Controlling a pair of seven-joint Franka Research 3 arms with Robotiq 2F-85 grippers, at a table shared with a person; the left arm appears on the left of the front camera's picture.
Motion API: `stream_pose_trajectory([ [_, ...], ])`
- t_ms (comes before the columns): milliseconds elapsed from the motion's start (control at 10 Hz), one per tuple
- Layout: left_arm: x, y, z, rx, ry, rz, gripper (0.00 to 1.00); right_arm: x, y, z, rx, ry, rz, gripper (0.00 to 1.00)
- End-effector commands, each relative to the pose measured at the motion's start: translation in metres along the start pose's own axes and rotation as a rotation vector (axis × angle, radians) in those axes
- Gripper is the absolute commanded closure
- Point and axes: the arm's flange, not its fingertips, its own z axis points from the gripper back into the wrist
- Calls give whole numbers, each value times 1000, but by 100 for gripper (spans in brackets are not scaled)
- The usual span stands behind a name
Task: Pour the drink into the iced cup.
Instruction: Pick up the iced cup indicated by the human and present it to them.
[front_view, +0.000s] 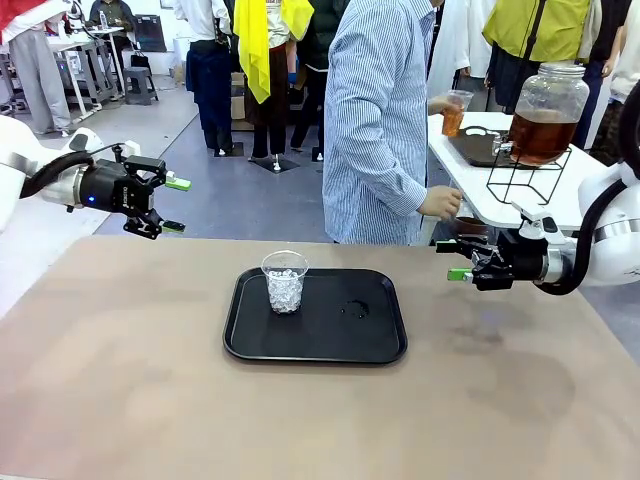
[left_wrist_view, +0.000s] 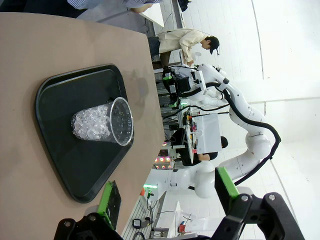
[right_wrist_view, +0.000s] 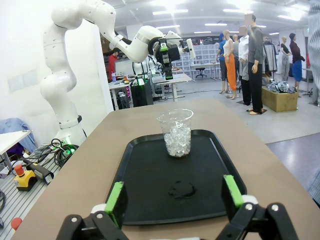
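The front camera looks across the table (front_view: 120, 400) at the person (front_view: 375, 130). Wrist cameras face inward from opposite sides, the left rolled sideways. All share the tray (front_view: 385, 345) and cup (front_view: 285, 282).

Seeing iced cup (front_view: 285, 281) upright on left half of tray (front_view: 380, 345). Left gripper (front_view: 176, 205) up-left of tray, jaws apart. Right gripper (front_view: 452, 261) right of tray, jaws apart. Beyond tray, far right: drink (front_view: 452, 122) in person's hand (front_view: 438, 104), near jar (front_view: 545, 112).
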Motion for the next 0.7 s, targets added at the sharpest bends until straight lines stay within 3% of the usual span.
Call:
stream_pose_trajectory([
  [0,-2,-2,1,-1,-1,-2,0,3,-2,-1,3,1,3,0],
  [600,-2,-2,1,-1,-1,-2,0,3,-2,-1,3,1,3,0],
])
